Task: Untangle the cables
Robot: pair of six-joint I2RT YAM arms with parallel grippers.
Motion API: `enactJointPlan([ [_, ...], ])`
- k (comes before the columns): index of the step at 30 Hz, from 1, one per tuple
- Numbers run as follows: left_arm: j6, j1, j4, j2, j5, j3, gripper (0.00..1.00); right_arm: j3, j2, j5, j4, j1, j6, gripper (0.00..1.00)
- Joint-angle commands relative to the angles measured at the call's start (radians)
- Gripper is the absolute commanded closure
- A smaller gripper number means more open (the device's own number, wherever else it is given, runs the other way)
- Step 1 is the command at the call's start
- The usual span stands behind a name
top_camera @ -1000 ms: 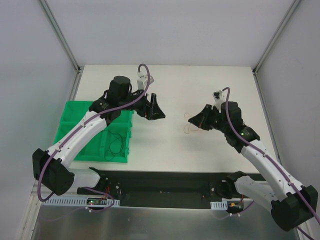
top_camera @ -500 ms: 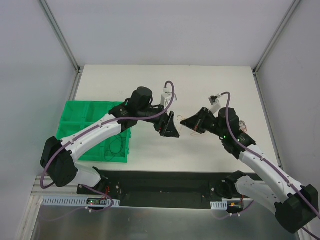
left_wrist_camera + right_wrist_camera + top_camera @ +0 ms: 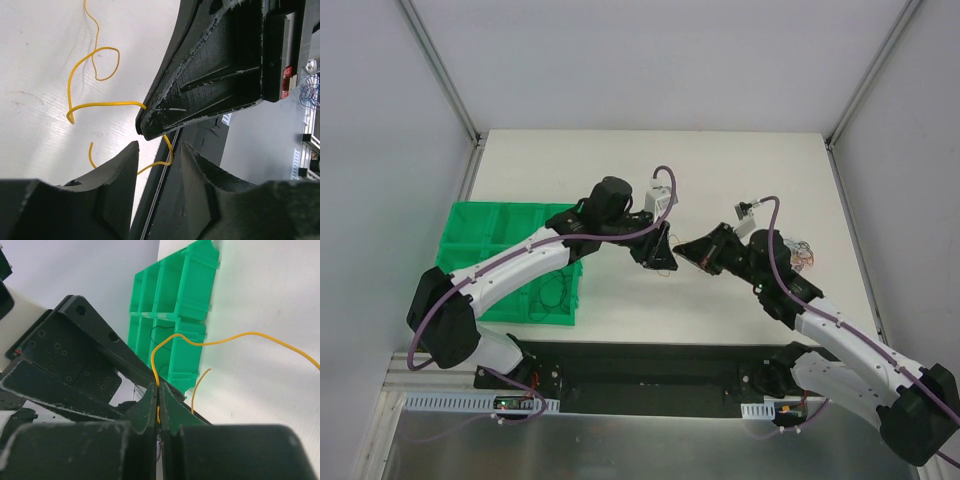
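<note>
Above the white table (image 3: pixel 720 170), right end effector (image 3: pixel 158 389) pinches a kinked yellow cable (image 3: pixel 107 103); left end effector (image 3: pixel 159 149) gapes.

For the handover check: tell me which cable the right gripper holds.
The yellow cable, pinched in the right gripper; the dark one lies loose in the green bin.

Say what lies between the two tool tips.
A yellow wire: pinched by the right tool, it drops into the left tool's open gap. Left wrist view.
</note>
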Motion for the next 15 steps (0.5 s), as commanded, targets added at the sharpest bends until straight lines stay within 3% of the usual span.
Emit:
enactJointPlan([
  [1, 0.046, -0.014, 0.009, 0.002, -0.001, 0.011, 0.72, -0.001, -0.022, 0.054, 0.087, 0.027, 0.04, 0.99],
  [4, 0.092, -0.019, -0.01, -0.021, -0.009, 0.009, 1.0, 0.008, -0.028, 0.072, 0.052, 0.026, 0.012, 0.92],
  [8, 0.155, -0.033, -0.008, -0.118, -0.111, -0.02, 1.0, 0.057, -0.084, 0.147, -0.156, -0.002, -0.147, 0.69],
  [10, 0.183, -0.042, -0.01, -0.164, -0.183, -0.032, 1.0, 0.135, -0.119, 0.251, -0.397, -0.034, -0.262, 0.49],
  [12, 0.195, -0.048, -0.01, -0.207, -0.234, -0.043, 1.0, 0.184, -0.14, 0.425, -0.635, -0.09, -0.337, 0.31],
  [13, 0.198, -0.051, -0.01, -0.228, -0.256, -0.044, 1.0, 0.195, -0.151, 0.451, -0.699, -0.139, -0.367, 0.2],
  [15, 0.197, -0.057, -0.007, -0.259, -0.279, -0.048, 1.0, 0.192, -0.165, 0.465, -0.77, -0.248, -0.416, 0.09],
])
